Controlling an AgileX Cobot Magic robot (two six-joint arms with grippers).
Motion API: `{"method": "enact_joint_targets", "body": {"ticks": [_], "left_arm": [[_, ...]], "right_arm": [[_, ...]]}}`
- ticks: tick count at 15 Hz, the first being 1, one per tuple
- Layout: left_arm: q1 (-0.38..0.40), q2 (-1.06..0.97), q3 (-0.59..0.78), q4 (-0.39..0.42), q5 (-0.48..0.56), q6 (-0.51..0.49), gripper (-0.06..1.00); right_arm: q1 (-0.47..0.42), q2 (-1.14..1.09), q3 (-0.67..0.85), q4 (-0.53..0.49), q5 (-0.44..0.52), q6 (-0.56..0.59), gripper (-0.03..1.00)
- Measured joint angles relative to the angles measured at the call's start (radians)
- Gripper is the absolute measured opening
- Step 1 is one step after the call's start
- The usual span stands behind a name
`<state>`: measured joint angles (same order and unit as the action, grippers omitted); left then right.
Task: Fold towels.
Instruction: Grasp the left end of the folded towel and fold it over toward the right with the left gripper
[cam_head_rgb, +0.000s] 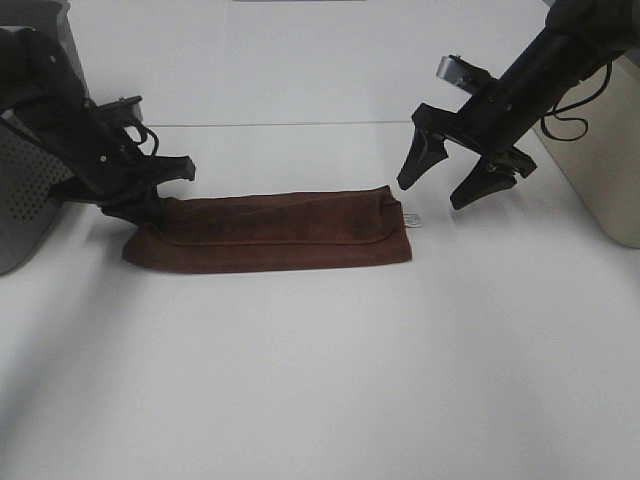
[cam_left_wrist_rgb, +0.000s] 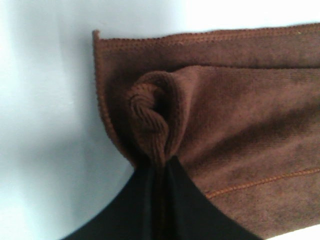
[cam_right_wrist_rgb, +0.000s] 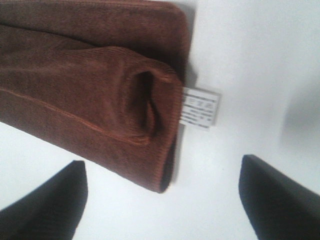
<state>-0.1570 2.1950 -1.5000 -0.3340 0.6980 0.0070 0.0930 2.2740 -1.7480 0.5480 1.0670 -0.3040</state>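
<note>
A brown towel (cam_head_rgb: 275, 232) lies folded in a long strip on the white table. My left gripper (cam_head_rgb: 152, 208) is shut on the towel's left end, pinching a bunched fold of cloth (cam_left_wrist_rgb: 150, 120) between its black fingers (cam_left_wrist_rgb: 180, 205). My right gripper (cam_head_rgb: 445, 185) is open and empty, hovering just above and right of the towel's right end (cam_right_wrist_rgb: 150, 105). The towel's white label (cam_right_wrist_rgb: 200, 107) sticks out at that end, and the right gripper's two fingertips (cam_right_wrist_rgb: 50, 200) stand wide apart.
A grey perforated bin (cam_head_rgb: 25, 190) stands at the left edge behind my left arm. A beige box (cam_head_rgb: 600, 150) stands at the right edge. The white table (cam_head_rgb: 320, 380) stretches toward the front.
</note>
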Motion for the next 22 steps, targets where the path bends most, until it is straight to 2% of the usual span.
{"method": "enact_joint_targets", "body": {"ticks": [2, 3, 4, 5, 6, 7, 8, 13, 19, 21, 22], "left_arm": [[0.0, -0.057, -0.022, 0.138, 0.06, -0.103, 0.03], [0.0, -0.08, -0.046, 0.154, 0.102, -0.123, 0.03], [0.0, -0.091, -0.08, 0.129, 0.152, -0.128, 0.03], [-0.002, -0.091, -0.116, 0.071, 0.194, -0.119, 0.03], [-0.031, -0.091, -0.165, -0.111, 0.221, -0.057, 0.03], [-0.058, -0.091, -0.174, -0.203, 0.208, -0.021, 0.03], [-0.087, -0.09, -0.176, -0.251, 0.179, -0.007, 0.03], [-0.222, 0.001, -0.176, -0.359, 0.004, -0.014, 0.03], [-0.297, 0.051, -0.176, -0.418, -0.147, -0.014, 0.04], [-0.303, 0.051, -0.176, -0.421, -0.176, -0.024, 0.14], [-0.304, 0.051, -0.176, -0.426, -0.182, -0.026, 0.25]], "right_arm": [[0.0, 0.0, 0.0, -0.002, 0.0, 0.0, 0.78], [0.0, 0.0, 0.0, -0.002, 0.0, 0.0, 0.78], [0.0, 0.0, 0.0, -0.002, 0.0, 0.0, 0.78], [0.0, 0.0, 0.0, -0.002, 0.0, 0.0, 0.78], [0.0, 0.0, 0.0, -0.002, 0.0, 0.0, 0.78], [0.0, 0.0, 0.0, -0.002, 0.0, 0.0, 0.78], [0.0, 0.0, 0.0, -0.002, 0.0, 0.0, 0.78], [0.0, 0.0, 0.0, -0.002, 0.0, 0.0, 0.78], [0.0, 0.0, 0.0, -0.002, 0.0, 0.0, 0.78], [0.0, 0.0, 0.0, -0.002, 0.0, 0.0, 0.78], [0.0, 0.0, 0.0, -0.002, 0.0, 0.0, 0.78]]}}
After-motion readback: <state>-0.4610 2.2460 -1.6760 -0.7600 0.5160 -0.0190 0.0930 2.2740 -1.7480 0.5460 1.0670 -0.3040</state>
